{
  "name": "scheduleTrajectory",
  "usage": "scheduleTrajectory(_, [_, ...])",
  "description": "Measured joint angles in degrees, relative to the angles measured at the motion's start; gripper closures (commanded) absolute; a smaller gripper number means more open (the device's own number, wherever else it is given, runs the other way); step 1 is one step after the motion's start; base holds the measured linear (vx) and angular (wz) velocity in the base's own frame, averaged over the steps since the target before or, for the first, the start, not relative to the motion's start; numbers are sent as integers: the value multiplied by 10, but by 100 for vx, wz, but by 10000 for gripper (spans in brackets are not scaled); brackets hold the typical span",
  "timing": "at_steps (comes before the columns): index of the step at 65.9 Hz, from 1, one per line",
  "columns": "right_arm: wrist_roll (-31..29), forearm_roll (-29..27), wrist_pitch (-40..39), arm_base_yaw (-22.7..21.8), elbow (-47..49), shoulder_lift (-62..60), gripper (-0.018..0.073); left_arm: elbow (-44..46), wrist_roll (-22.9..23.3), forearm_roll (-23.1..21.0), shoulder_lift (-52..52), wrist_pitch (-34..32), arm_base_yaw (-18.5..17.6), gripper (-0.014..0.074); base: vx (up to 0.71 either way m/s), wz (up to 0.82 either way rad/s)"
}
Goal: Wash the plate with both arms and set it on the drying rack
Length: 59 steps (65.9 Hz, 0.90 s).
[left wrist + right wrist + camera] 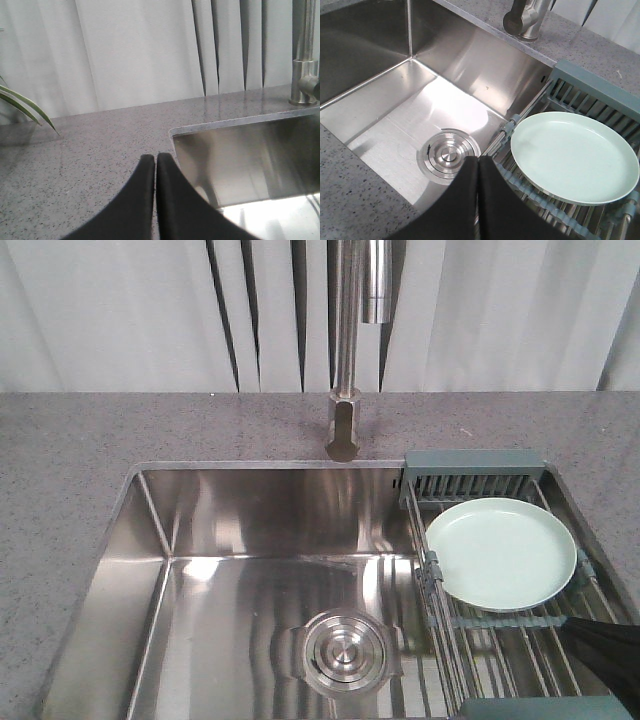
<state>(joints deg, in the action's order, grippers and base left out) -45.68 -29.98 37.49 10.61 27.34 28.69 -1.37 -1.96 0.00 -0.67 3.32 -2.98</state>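
Note:
The pale mint-green plate [502, 551] lies flat on the drying rack [470, 473], which spans the right end of the sink. In the right wrist view the plate [575, 156] sits just right of my right gripper [477, 161], whose black fingers are shut with nothing between them, hovering above the rack's front right part. A black piece of the right arm [612, 650] shows at the front view's lower right corner. My left gripper [155, 158] is shut and empty over the grey countertop [90, 160], left of the sink's corner.
The steel sink basin [240, 540] has a round drain plug [341, 648] near its front. A steel faucet [346, 350] rises behind the sink's middle. White vertical blinds [120, 310] back the counter. Plant leaves [25, 107] poke in at the far left.

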Motion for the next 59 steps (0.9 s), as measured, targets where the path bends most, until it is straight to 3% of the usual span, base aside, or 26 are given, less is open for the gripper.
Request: scheduleTrajectory(59, [0, 0, 0, 0, 0, 0, 566, 0, 1, 0, 0, 1, 0, 602, 0, 0])
